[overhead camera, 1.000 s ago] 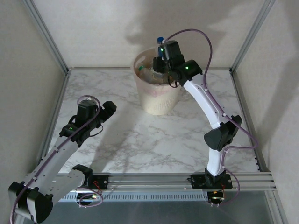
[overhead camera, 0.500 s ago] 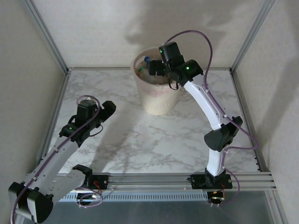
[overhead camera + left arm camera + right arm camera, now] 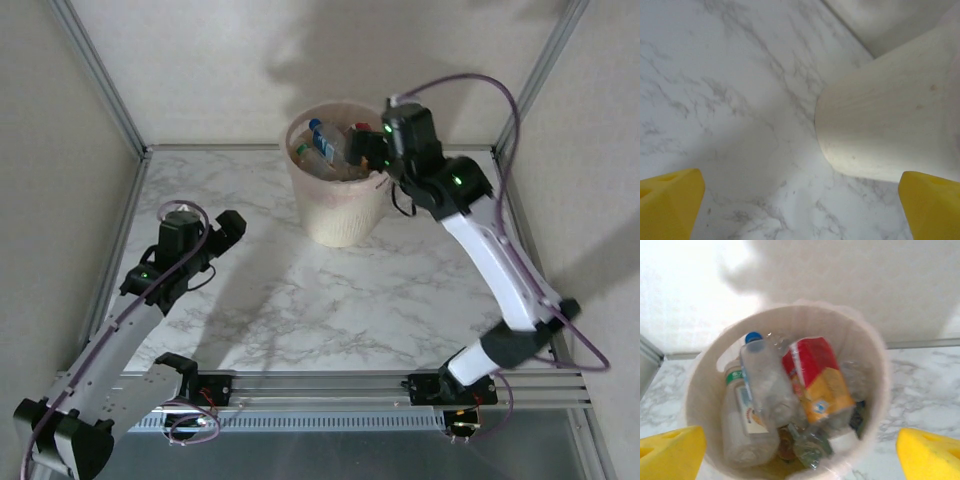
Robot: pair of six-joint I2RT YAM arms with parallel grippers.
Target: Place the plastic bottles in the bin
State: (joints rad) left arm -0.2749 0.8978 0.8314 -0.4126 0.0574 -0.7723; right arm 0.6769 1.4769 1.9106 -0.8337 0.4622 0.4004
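**A:** From above, where does everything lie?

**B:** The bin (image 3: 338, 205) stands at the far middle of the table (image 3: 300, 300); every one of the bottles (image 3: 322, 148) I can make out lies inside it; the right gripper (image 3: 358, 148) hangs at its right rim, jaws apart and empty; the left gripper (image 3: 230, 232) is well apart, off to the left.

**A:** And the left wrist?

**B:** Its fingertips (image 3: 670, 200) stand wide with nothing between them; the bin's wall lies ahead and to the right, not touching.

**A:** The right wrist?

**B:** It looks down into the bin's mouth; jaws wide again; a blue-capped bottle (image 3: 765, 385) and a red-and-gold bottle (image 3: 817, 377) lean side by side, long axes running near rim to far; the blue cap sits at the far side.

**A:** Which arm, then?

**B:** The right is far nearer; I judge little is left to do.
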